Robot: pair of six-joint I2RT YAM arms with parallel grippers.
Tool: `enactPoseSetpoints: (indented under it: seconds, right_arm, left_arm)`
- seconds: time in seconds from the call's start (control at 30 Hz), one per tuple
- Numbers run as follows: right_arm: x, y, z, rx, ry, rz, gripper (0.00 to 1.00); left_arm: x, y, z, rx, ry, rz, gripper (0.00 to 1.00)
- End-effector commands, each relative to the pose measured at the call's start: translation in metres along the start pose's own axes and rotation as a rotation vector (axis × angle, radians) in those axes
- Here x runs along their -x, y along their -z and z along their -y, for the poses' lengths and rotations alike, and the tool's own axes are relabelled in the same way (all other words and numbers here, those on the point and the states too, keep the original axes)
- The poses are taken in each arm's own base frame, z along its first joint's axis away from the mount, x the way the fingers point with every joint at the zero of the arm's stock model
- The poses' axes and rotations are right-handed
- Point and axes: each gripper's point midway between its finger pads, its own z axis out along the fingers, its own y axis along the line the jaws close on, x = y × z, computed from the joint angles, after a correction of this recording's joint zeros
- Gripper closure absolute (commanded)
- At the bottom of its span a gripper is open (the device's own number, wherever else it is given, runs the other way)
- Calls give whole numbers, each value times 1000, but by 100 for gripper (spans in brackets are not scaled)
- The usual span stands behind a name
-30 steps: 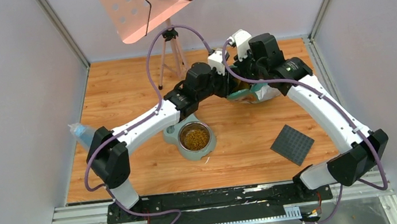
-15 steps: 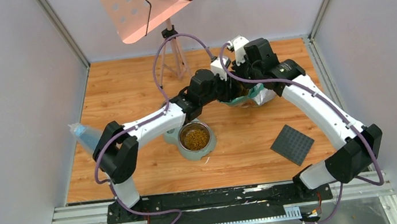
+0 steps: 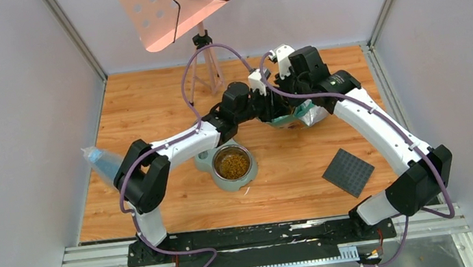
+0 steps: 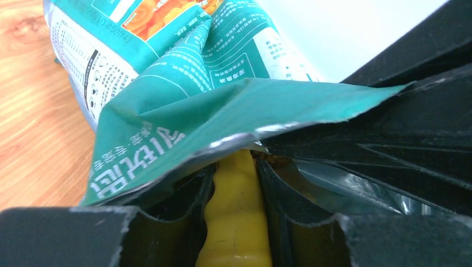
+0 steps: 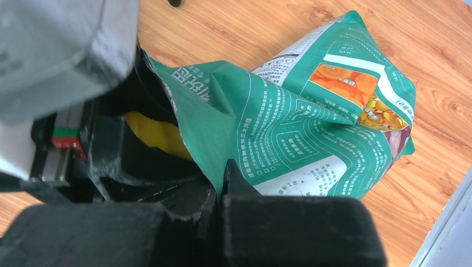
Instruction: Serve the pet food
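Note:
Brown kibble, the pet food (image 3: 232,164), fills a steel bowl in a grey-green feeder (image 3: 218,184) near the table's middle. The teal-green bag (image 3: 295,117) lies at the back centre. My left gripper (image 4: 236,183) is shut on the yellow scoop's handle (image 4: 236,222), which reaches into the bag's mouth (image 4: 222,119). The scoop's head is hidden inside the bag. My right gripper (image 5: 221,181) is shut on the bag's rim (image 5: 200,119) and holds the mouth open. The yellow scoop (image 5: 158,133) shows inside the opening. A few pellets show at the rim.
A dark grey square mat (image 3: 348,172) lies at the right front. A tripod stand (image 3: 203,62) with a pink perforated tray stands at the back. A blue-grey object (image 3: 103,161) sits at the left edge. Grey walls enclose the wooden table.
My left arm has pushed the scoop farther right into the bag. My right gripper has shifted slightly down with the bag's rim.

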Motion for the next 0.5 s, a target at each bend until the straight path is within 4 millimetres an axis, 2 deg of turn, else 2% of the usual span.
enactPoseSetpoints:
  seconds: [0.0, 0.13, 0.27, 0.47]
  right_arm:
    - [25, 9, 11, -44, 2, 105, 100]
    - [30, 14, 7, -18, 10, 127, 100]
    - [31, 15, 13, -45, 27, 128, 100]
    - [29, 15, 20, -80, 37, 123, 100]
  left_arm:
    - [-6, 14, 13, -108, 170, -53, 100]
    - [15, 20, 16, -142, 240, -14, 100]
    - [39, 29, 11, -121, 288, 35, 100]
    - [66, 47, -11, -79, 380, 90, 100]
